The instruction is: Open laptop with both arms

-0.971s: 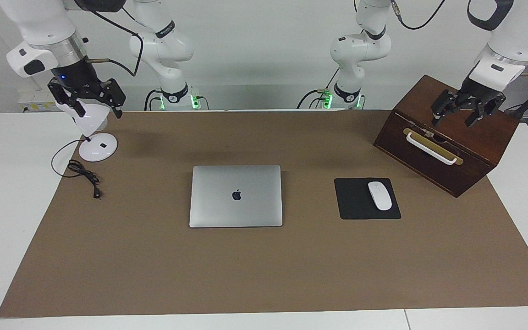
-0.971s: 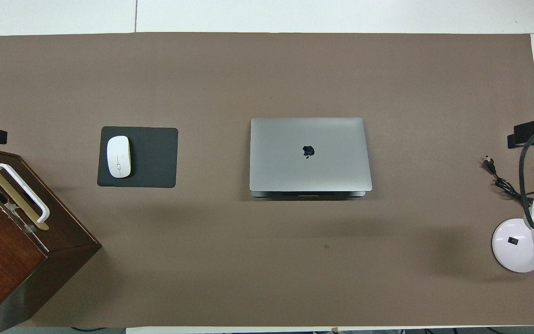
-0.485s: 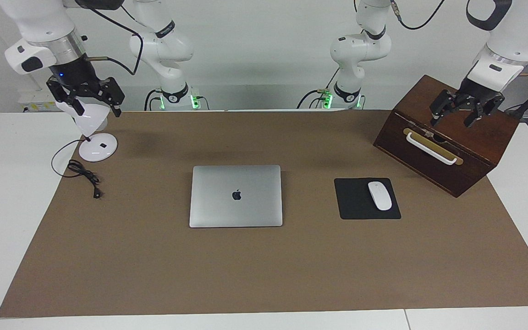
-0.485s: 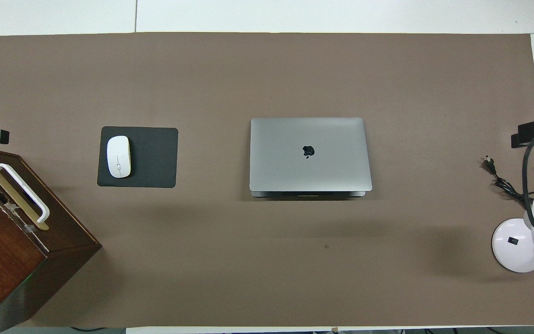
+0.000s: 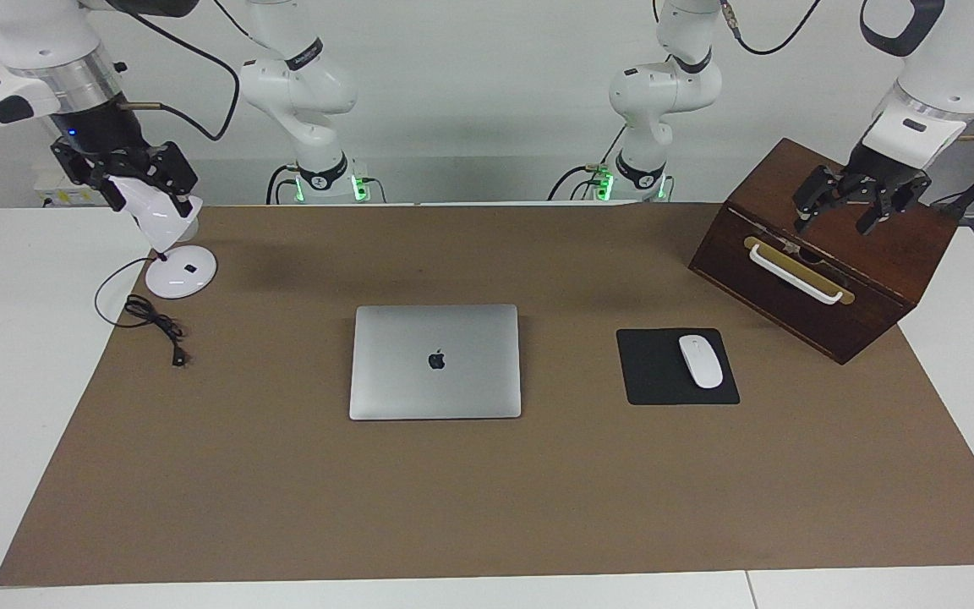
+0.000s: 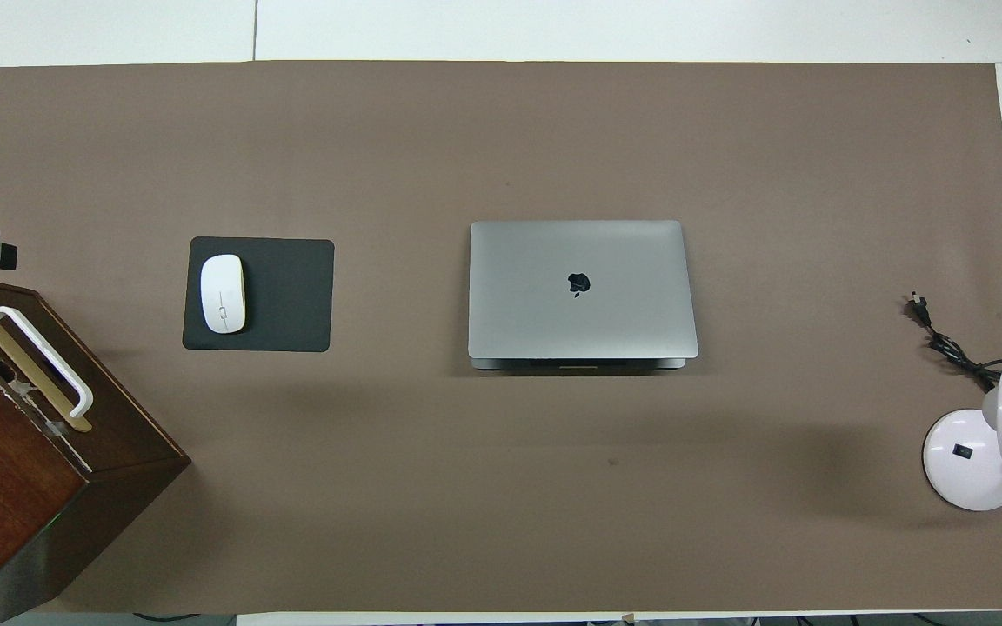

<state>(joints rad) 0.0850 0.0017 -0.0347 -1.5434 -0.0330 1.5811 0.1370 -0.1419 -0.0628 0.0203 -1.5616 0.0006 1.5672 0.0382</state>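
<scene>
While the laptop (image 5: 435, 361) lies closed mid-desk, both grippers hang well apart from it.

A lid lifted without the base pinned could drag the whole machine. Left gripper (image 5: 847, 203) is raised over the wooden box (image 5: 825, 254), fingers spread, empty; right gripper (image 5: 125, 173) is up over the lamp (image 5: 167, 245), likewise spread, empty.

A big brown mat (image 5: 487, 491) covers most of the white bench (image 5: 13, 355). The wall (image 5: 487, 85) by the bench is plain and pale. A white desk lamp (image 5: 174, 254) stands on the mat at the right arm's end. A dark wooden box (image 5: 867, 279) sits at the left arm's end.
</scene>
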